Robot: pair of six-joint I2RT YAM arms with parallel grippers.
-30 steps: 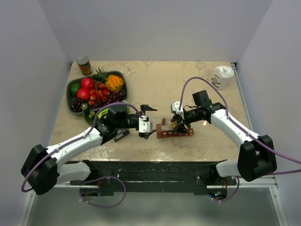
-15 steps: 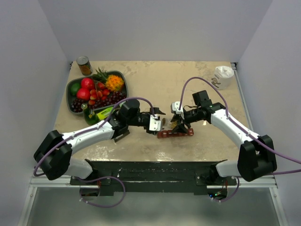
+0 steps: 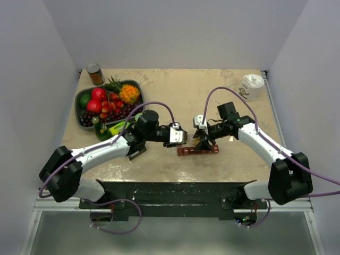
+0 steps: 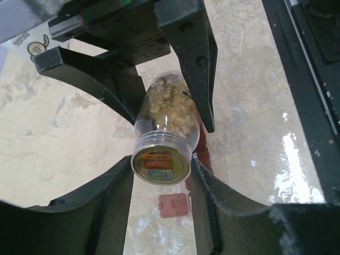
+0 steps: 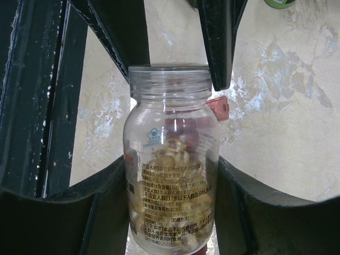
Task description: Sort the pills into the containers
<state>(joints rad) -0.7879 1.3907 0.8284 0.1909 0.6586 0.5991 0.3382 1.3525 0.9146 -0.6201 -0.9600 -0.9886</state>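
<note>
The left gripper (image 3: pixel 181 136) has closed in on the cap (image 4: pixel 161 164) of a small clear bottle (image 5: pixel 170 175), its fingers (image 4: pixel 114 202) lying against either side of it. The right gripper (image 3: pixel 201 139) is clamped on the bottle's body from the opposite end. The left wrist camera meets the cap end-on, with its gold label, and the right arm's fingers gripping beyond it. The right wrist camera instead shows the printed side label and the pills (image 5: pixel 172 154), heaped in the part of the bottle nearest that camera. Only the overhead view shows the whole dark red pill box (image 3: pixel 198 150): it lies just below the two grippers, near the middle of the desk's near edge. Whether anything is in its compartments cannot be told. The same view shows a grey bowl (image 3: pixel 81 97) of fruit toward the desk's far left, a can (image 3: pixel 95 74) at the far left corner and a white cup (image 3: pixel 251 86) at the far right corner.
</note>
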